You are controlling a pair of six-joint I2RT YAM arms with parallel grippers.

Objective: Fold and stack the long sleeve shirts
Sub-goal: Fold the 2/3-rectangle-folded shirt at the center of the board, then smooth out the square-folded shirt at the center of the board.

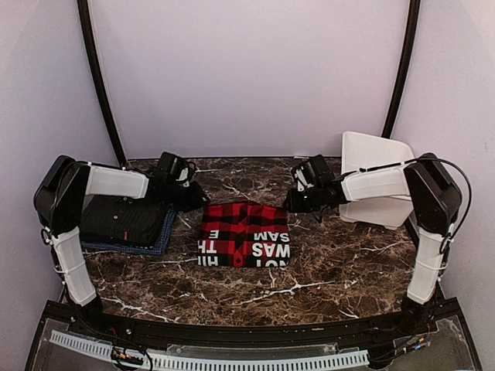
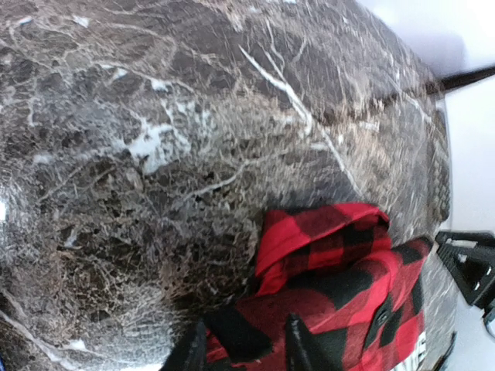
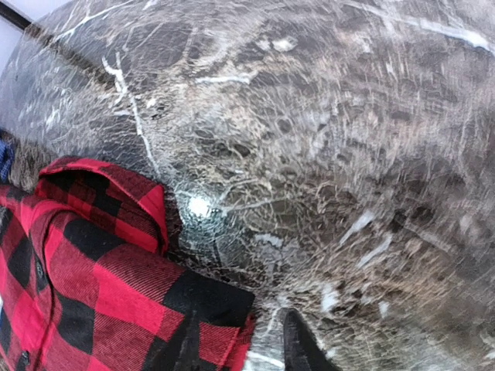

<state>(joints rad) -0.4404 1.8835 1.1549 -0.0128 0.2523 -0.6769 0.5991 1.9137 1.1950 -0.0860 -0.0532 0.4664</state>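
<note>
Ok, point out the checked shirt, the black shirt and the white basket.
checked shirt point(image 1: 244, 234), top view, folded middle.
black shirt point(image 1: 122, 220), top view, folded front.
white basket point(image 1: 373, 151), top view, far wall.

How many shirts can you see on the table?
3: the red-and-black checked shirt mid-table, the black shirt stacked on the blue shirt at left. More could hide underneath.

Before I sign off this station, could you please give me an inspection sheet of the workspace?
Surface: dark veined marble table.
Job's things: checked shirt folded at centre; black shirt folded on blue shirt, left.
Clutter: white basket, right rear.
Grippers: left gripper and right gripper at the checked shirt's far corners, jaws parted.
Cables: black cable looping off the right arm.
Surroundings: pale walls, black curved poles.
</note>
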